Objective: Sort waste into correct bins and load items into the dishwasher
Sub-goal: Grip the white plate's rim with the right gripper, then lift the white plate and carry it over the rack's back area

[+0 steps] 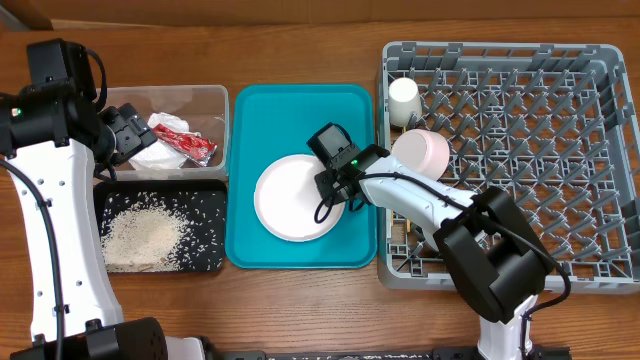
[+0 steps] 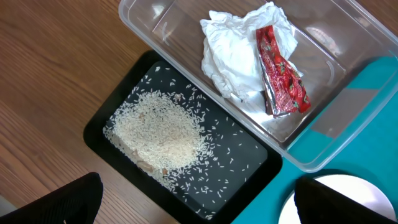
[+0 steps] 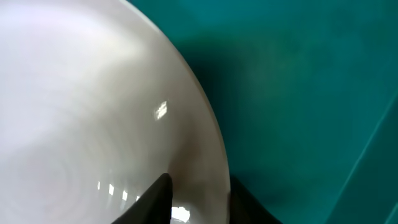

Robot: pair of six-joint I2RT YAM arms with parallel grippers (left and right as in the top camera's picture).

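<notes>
Arm (image 1: 410, 195) stretched low, right fingers (image 3: 158, 199) closing on white plate (image 1: 290, 200) rim; left fingers (image 2: 62, 202) spread wide.

Overhead straight down, wrist views downward, right nearest, all sharing white plate (image 1: 290, 198)

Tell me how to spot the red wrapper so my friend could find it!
Find the clear plastic tub on the table's left side, next to the black tray of rice. Two things lie inside it, a crumpled white tissue and the wrapper against it. The wrapper is the only shiny red thing there.
</notes>
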